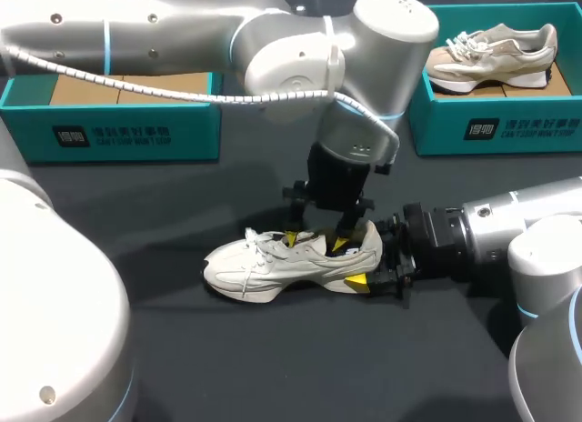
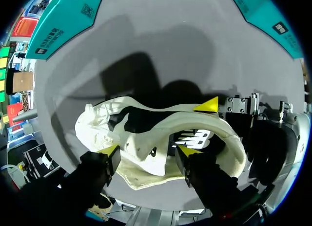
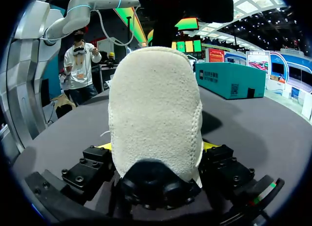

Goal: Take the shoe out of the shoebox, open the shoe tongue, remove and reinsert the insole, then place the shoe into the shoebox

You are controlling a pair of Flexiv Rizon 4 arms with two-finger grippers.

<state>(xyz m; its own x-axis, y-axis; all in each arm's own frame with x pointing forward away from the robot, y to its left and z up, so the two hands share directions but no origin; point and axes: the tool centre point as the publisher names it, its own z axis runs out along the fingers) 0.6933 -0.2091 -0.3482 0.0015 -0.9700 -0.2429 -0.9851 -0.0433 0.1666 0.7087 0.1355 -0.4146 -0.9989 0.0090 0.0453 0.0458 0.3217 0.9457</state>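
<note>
Head view: the shoe (image 1: 286, 263) lies mid-desk (image 1: 182, 349), toe toward 9 o'clock. The left tool (image 1: 315, 242) meets its mouth from 12, and the right tool (image 1: 368, 258) clamps it from 3.

Left wrist view: the left tool sits over the tongue (image 2: 141, 153); I cannot tell its grip.

Right wrist view: the heel (image 3: 155, 114) is pinched from both sides.

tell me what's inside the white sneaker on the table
In the left wrist view, the white sneaker's opening shows a dark insole with a pale printed mark near the heel end. Everything toward the toe is hidden under the laced upper.
</note>
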